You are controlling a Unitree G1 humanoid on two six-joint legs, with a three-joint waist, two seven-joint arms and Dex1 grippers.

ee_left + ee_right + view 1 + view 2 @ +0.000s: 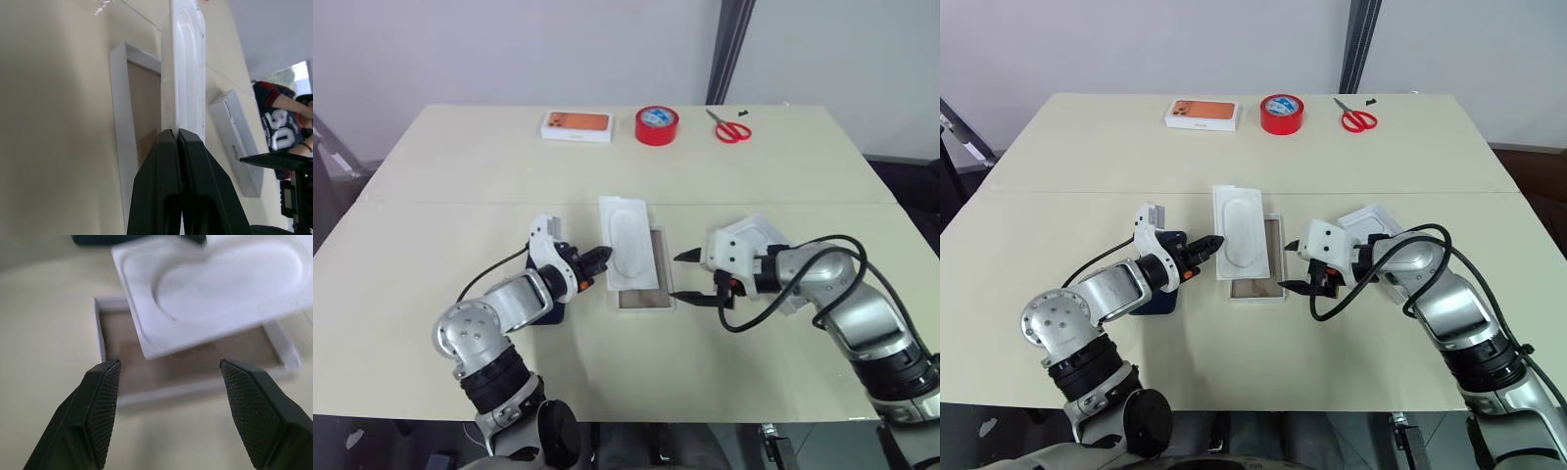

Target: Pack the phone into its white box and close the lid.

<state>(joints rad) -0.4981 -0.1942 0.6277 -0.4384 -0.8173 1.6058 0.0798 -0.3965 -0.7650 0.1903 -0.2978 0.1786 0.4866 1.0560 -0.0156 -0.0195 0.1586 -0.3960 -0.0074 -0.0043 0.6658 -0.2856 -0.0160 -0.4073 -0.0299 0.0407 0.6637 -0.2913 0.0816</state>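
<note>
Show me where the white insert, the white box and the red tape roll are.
white insert (627,240), left eye view, its oval recess.
white box (656,270), left eye view, brownish inner floor beside the insert.
red tape roll (657,126), left eye view, its top face.

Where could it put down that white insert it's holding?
Bare table lies between the far row, orange-picture box, red tape, scissors, and the grippers. Crowded middle: left gripper holds the insert over the white box, open right gripper beside.
</note>
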